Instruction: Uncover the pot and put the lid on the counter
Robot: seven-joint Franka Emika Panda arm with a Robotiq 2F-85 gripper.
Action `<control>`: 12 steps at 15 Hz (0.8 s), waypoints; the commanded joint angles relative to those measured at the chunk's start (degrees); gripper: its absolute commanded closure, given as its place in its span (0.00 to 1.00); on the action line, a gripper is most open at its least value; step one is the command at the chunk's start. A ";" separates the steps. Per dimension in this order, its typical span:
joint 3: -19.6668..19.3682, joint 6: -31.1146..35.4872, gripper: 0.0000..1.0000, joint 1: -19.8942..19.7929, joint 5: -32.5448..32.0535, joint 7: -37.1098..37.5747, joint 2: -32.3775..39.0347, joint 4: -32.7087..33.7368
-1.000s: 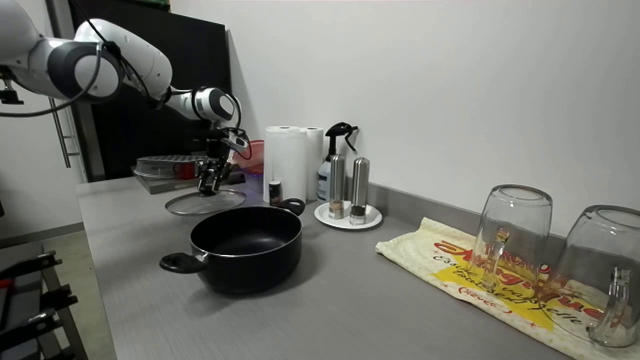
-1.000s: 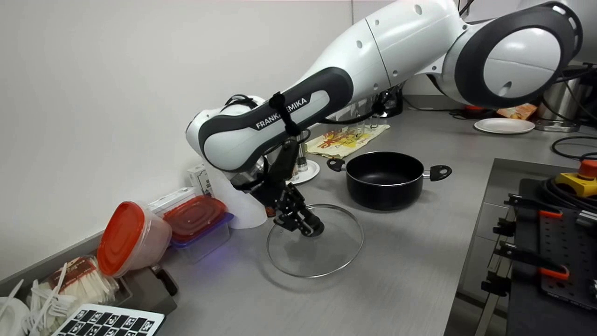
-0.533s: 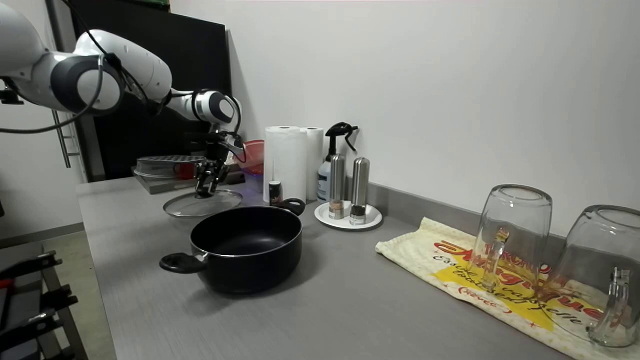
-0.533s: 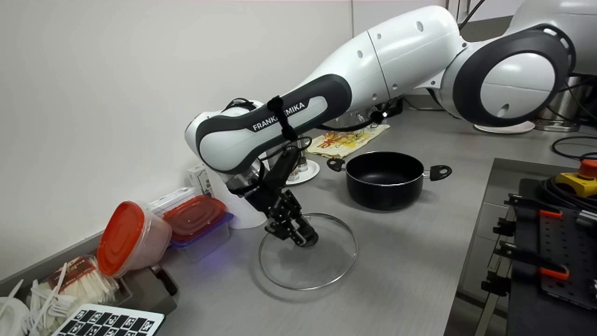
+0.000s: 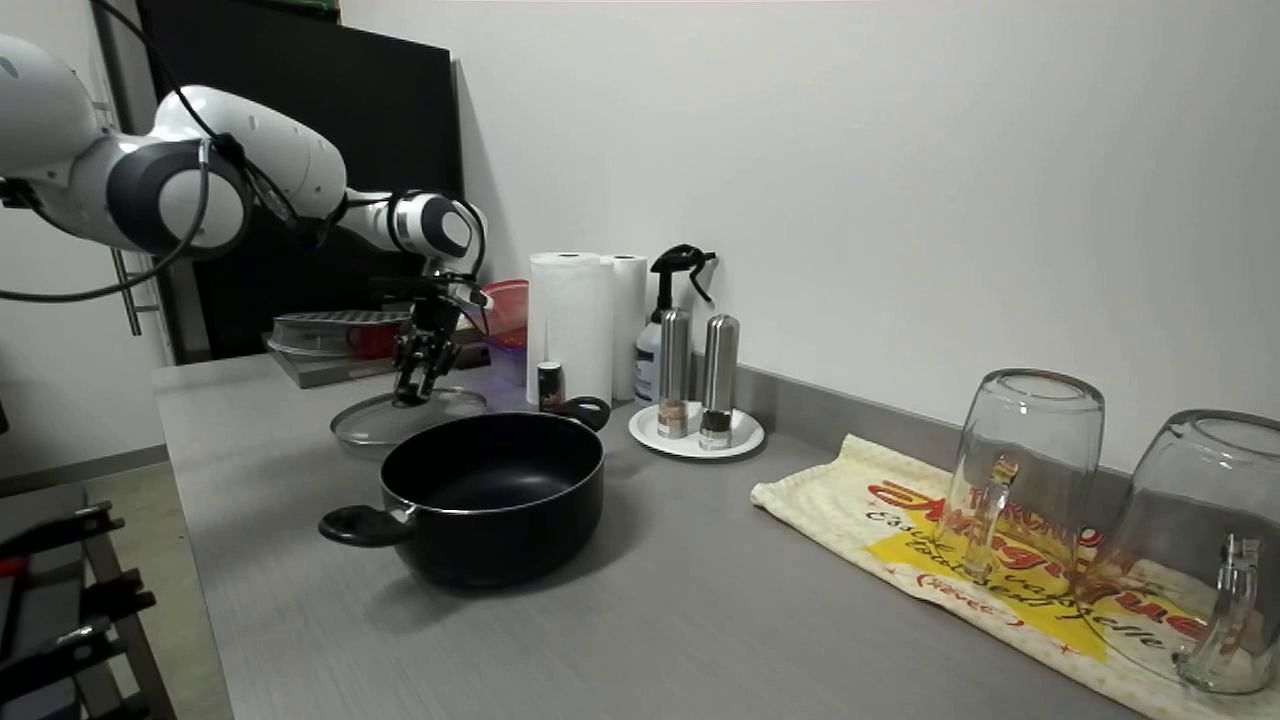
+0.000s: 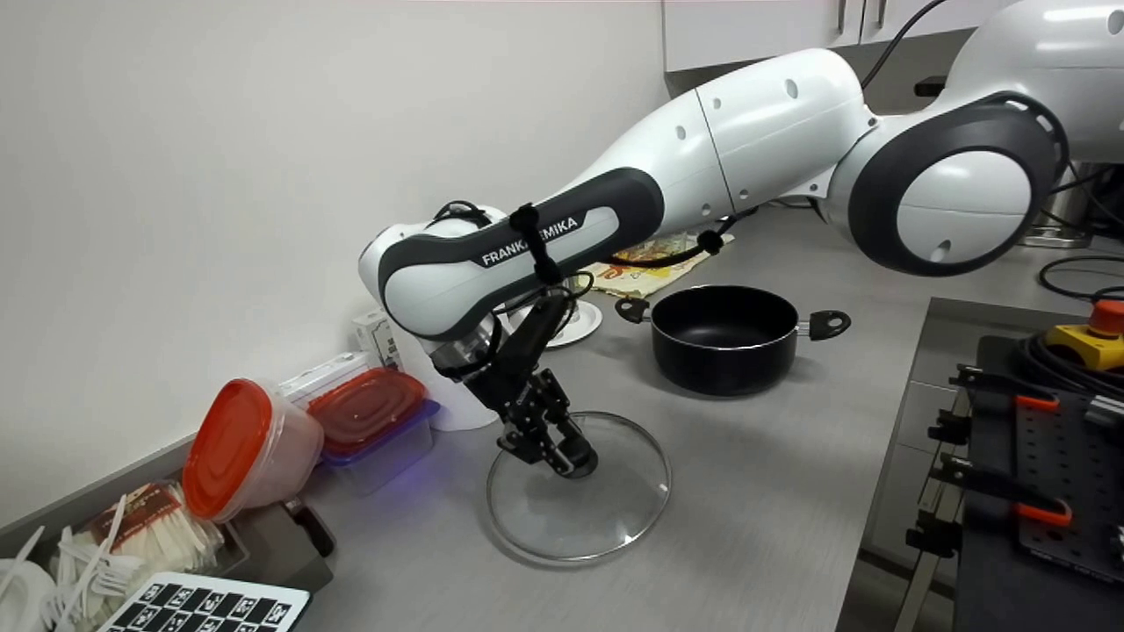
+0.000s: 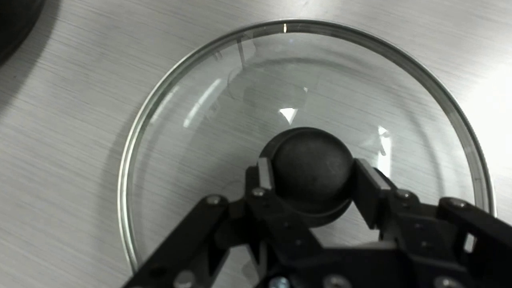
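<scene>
Lid [image 6: 597,509] is lower now, left of pot [image 6: 724,347]; claw [image 7: 315,175] clamps knob [image 7: 312,162]; set-down on counter [image 6: 746,509] appears nearly done.

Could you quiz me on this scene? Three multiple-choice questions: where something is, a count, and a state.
1. Where is the patterned cloth relative to the glass mugs?
A. Over them
B. Under them
C. Inside them

2. How many metal mills stand on the white plate?
A. One
B. Five
C. Two

3. How is the pot?
A. Uncovered
B. Lidded
C. Upside down

1 B: both mugs stand on it.
2 C: two stand side by side.
3 A: its inside shows, and the gripper holds the lid beside it.
</scene>
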 commanded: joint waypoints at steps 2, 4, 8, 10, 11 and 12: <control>-1.46 -1.44 0.75 0.46 0.83 2.19 1.71 2.64; -1.52 -0.99 0.75 0.26 0.97 2.32 0.86 0.98; -1.51 -0.73 0.50 0.15 0.75 0.82 1.49 1.03; -1.53 -0.78 0.50 0.15 0.74 0.82 1.51 1.05; -1.53 -0.79 0.50 0.15 0.74 0.82 1.50 1.04; -1.53 -0.79 0.50 0.15 0.74 0.82 1.50 1.05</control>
